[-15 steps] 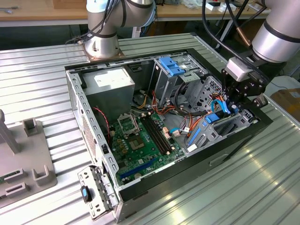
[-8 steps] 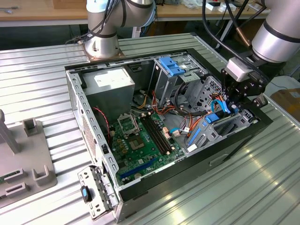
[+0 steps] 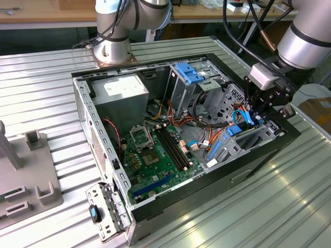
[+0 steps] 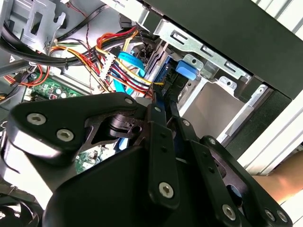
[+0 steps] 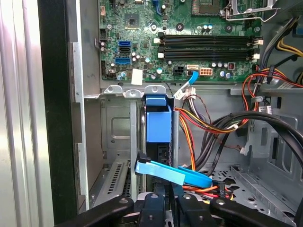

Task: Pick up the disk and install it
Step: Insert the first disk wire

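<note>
Inside the open computer case (image 3: 103, 170), the gripper (image 3: 265, 114) is closed on the disk (image 5: 157, 124), which stands on edge in the drive bay (image 3: 243, 147) beside the motherboard (image 3: 155, 155).

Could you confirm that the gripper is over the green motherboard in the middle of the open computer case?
Not quite: in the exterior view the gripper is at the drive bay on that view's right, by the blue-railed dark-grey disk, not over the green motherboard in the open computer case.
</note>
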### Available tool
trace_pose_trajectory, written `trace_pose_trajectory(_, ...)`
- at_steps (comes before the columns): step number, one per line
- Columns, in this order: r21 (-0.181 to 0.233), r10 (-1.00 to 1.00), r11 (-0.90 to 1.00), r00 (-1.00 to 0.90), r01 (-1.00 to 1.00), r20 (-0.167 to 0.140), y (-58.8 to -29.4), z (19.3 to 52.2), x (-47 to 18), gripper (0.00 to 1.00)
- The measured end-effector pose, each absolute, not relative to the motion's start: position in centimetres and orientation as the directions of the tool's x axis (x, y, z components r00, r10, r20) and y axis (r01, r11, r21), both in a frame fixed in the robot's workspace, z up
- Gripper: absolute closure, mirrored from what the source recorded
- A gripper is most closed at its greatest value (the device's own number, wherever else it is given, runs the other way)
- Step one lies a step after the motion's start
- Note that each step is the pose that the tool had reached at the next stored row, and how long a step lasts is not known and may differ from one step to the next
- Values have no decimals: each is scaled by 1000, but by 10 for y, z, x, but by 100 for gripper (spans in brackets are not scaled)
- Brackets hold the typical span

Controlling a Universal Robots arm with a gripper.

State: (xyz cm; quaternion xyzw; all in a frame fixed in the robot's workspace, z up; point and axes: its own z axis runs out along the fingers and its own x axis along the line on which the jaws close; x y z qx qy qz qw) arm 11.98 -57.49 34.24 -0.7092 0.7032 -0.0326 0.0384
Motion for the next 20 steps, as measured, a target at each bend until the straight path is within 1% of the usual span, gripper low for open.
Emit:
trace_pose_trajectory(3, -100, -1000, -9, 9, -995, 3, -575, 342, 120, 83)
trace_pose_trajectory(20, -100, -1000, -9, 9, -995, 3, -573, 342, 119, 83)
